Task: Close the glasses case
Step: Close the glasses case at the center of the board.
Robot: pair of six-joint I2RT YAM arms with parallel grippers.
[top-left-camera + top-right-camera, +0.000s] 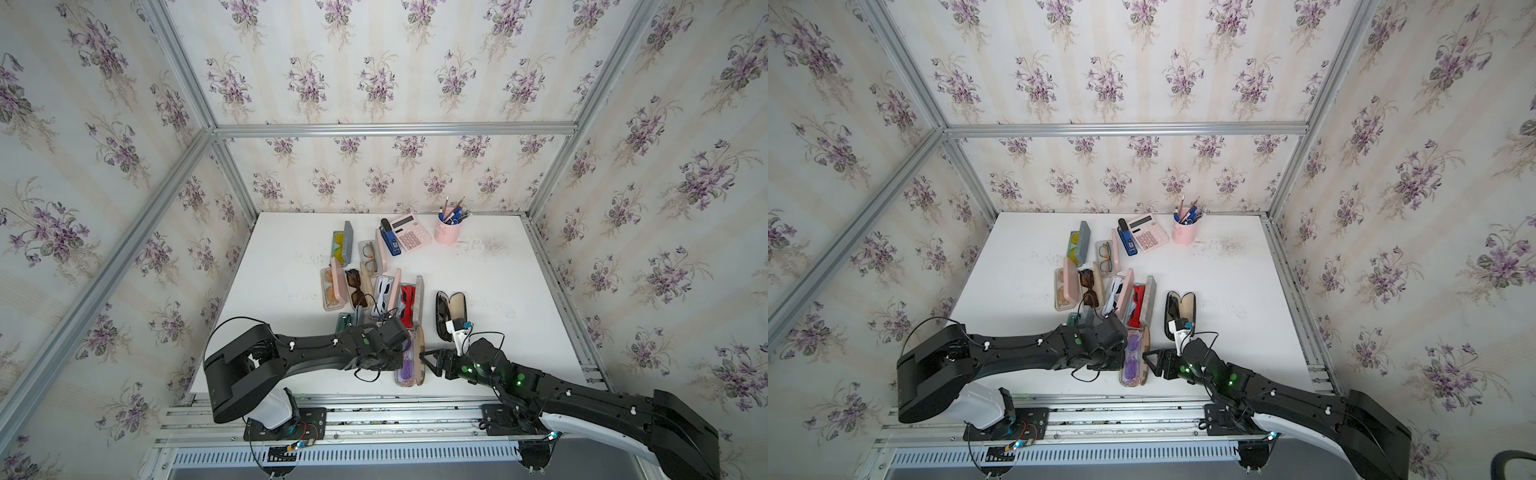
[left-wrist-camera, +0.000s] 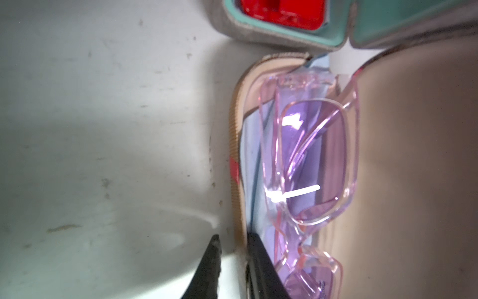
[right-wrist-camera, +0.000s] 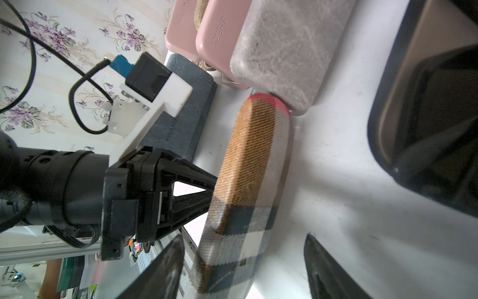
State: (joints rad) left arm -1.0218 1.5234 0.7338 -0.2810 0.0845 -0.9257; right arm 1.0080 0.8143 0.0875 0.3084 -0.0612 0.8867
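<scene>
The plaid glasses case (image 1: 409, 368) lies open near the table's front edge in both top views, with pink-framed purple glasses (image 2: 318, 155) in its tray. Its lid (image 3: 253, 160) stands up on edge. My left gripper (image 2: 234, 236) pinches the tray's long rim (image 2: 234, 145), with one finger inside beside the glasses and the other outside. A thin gap shows at the outer finger. My right gripper (image 3: 243, 236) is open on the far side of the lid. The lid's plaid back sits between its spread fingers, closer to one fingertip (image 3: 176, 248).
Several other open cases crowd just behind: a grey one with red glasses (image 1: 409, 303), pink ones (image 1: 334, 286) and a black one (image 1: 451, 309) to the right. A calculator (image 1: 411, 232), stapler (image 1: 390, 237) and pink pen cup (image 1: 446, 230) stand at the back.
</scene>
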